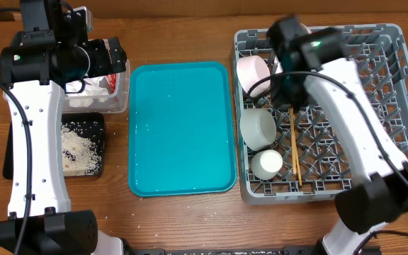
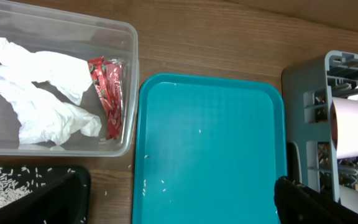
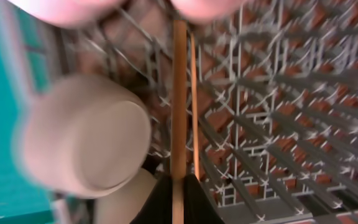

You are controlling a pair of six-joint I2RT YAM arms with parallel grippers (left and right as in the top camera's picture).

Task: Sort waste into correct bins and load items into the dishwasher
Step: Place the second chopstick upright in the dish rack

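Note:
My right gripper [image 1: 290,100] is over the grey dish rack [image 1: 395,42] and is shut on a wooden chopstick [image 3: 179,93]. A second chopstick [image 3: 194,106] lies beside it on the rack grid. The rack holds a pink bowl [image 1: 252,71], a grey-green bowl [image 1: 258,127] and a white cup [image 1: 266,164]. The pink plate is mostly hidden under the right arm. My left gripper [image 2: 176,190] is open and empty, and hovers by the clear tub [image 2: 129,37]. The tub holds the crumpled napkin [image 2: 42,93] and the red-and-white wrapper [image 2: 107,93]. The black tray [image 1: 99,142] holds rice [image 1: 80,145].
A large teal serving tray [image 1: 183,127] lies between the tub and the rack, with a few rice grains on it. A few loose grains lie on the wood near the black tray. The rack's right half holds only pegs.

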